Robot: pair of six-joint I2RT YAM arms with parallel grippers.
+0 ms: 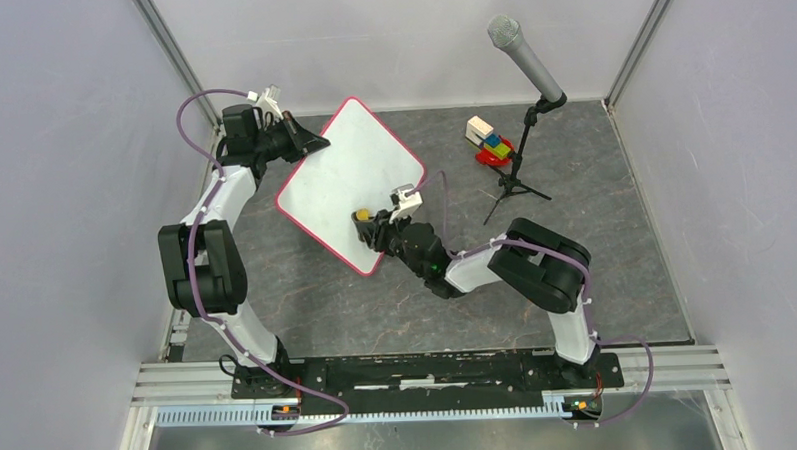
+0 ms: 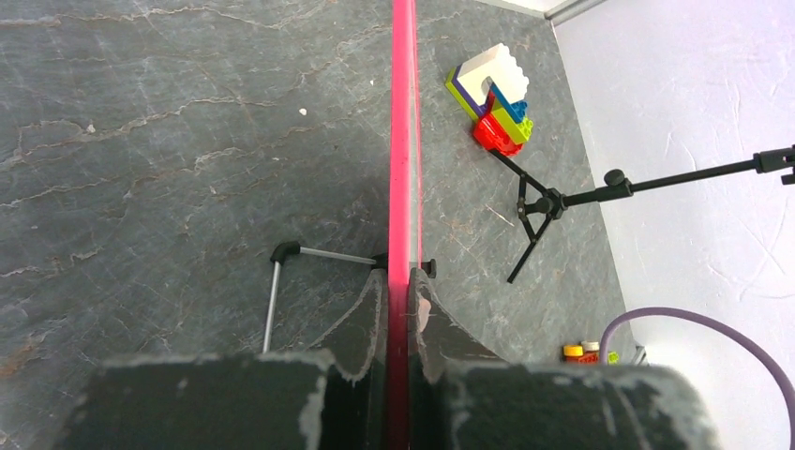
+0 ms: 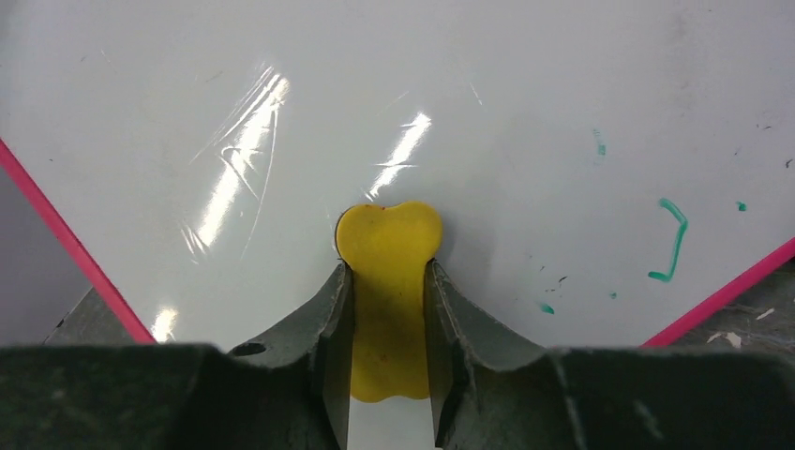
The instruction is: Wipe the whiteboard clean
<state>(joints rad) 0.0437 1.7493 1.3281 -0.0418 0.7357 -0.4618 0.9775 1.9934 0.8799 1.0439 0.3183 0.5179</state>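
Observation:
The whiteboard [image 1: 348, 177], white with a red-pink frame, lies tilted like a diamond at the back left of the table. My left gripper [image 1: 307, 143] is shut on its upper-left edge; the left wrist view shows the pink frame [image 2: 404, 141] edge-on between the jaws [image 2: 403, 305]. My right gripper [image 1: 369, 224] is partly open around a yellow eraser [image 3: 388, 272] pressed on the board surface [image 3: 422, 94] near its lower corner. A few green marks [image 3: 670, 239] show to the right of the eraser.
A microphone on a black tripod stand [image 1: 518, 171] stands right of the board. A pile of coloured toy bricks [image 1: 489, 140] lies behind it, also in the left wrist view [image 2: 492, 98]. Grey walls enclose the table. The board's wire stand [image 2: 277, 281] shows underneath.

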